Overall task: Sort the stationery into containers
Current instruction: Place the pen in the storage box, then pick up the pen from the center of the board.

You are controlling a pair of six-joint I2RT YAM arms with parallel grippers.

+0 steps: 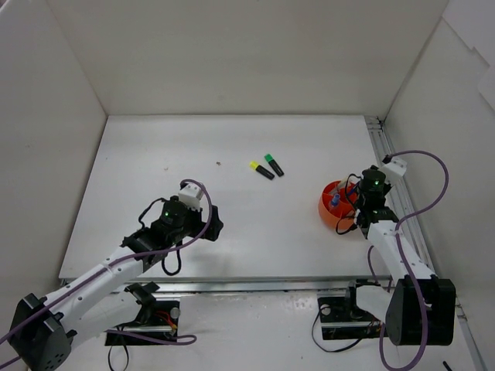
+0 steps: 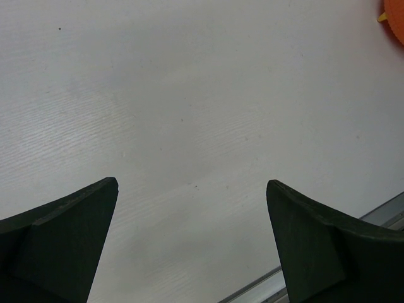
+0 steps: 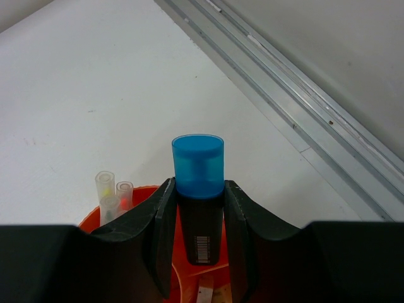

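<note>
My right gripper (image 3: 199, 184) is shut on a black highlighter (image 3: 201, 227) with a blue cap (image 3: 198, 165), held cap up. Its lower end hangs inside the orange-red pot (image 3: 140, 189), just above an inner divider. Clear pen tops (image 3: 106, 186) stand in the pot's left compartment, and a pale strip (image 3: 205, 294) shows below the highlighter. From above, the pot (image 1: 328, 210) (image 1: 349, 201) sits at the right of the table with my right gripper over it. A yellow-capped highlighter (image 1: 261, 170) and a green-capped highlighter (image 1: 274, 165) lie mid-table. My left gripper (image 2: 191, 182) is open over bare table.
An aluminium rail (image 3: 297, 95) runs along the table's right side, close behind the pot. White walls enclose the table on three sides. The pot's rim (image 2: 398, 22) shows at the top right corner of the left wrist view, and a front rail (image 2: 379, 218) at its lower right.
</note>
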